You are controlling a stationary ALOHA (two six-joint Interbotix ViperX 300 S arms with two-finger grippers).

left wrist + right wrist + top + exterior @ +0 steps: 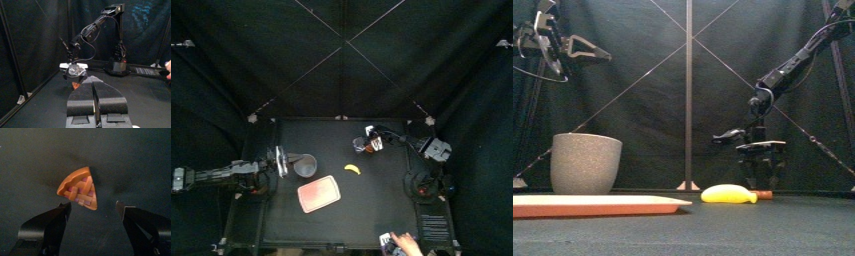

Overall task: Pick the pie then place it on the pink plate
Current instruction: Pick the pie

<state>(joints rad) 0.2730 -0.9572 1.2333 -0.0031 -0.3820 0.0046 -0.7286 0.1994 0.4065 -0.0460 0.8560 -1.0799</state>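
High top, level front; right wrist close above pie (80, 189)

A tall grey speckled cup (585, 163) stands upright on the left part of the black table (372, 205), its mouth open to the top and wider than its base. From above its inside looks grey, and it seems empty. A small yellow toy banana (727, 193) lies flat on its side near the middle of the table, to the right of the cup and well apart from it.
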